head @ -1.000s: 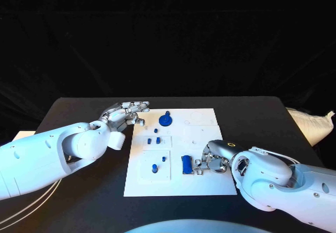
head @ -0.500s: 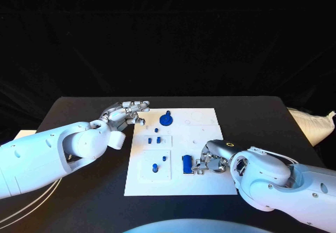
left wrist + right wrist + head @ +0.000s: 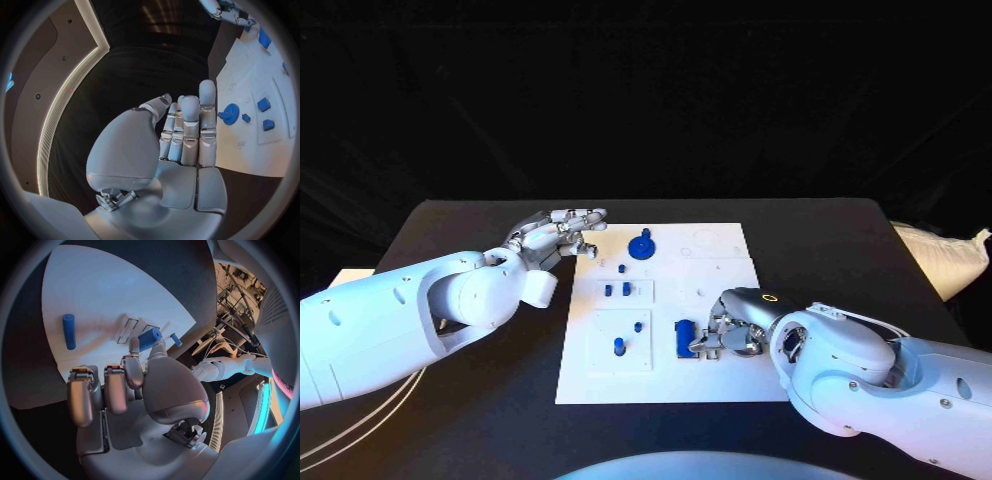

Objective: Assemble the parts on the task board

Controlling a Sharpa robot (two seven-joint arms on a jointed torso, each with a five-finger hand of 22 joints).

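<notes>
Blue block (image 3: 684,337), lying near the task board's (image 3: 733,385) near right, is touched at its side by the right hand (image 3: 733,335), while the left hand (image 3: 560,235) is held open, empty, far left; a loose pinch could let it slip.

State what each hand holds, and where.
Right hand touches the blue block at its side; a grip cannot be confirmed. Left hand holds nothing.

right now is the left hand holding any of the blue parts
No, the left hand hovers at the task board's far left corner with straight fingers and nothing in it, beside the round blue part.
</notes>
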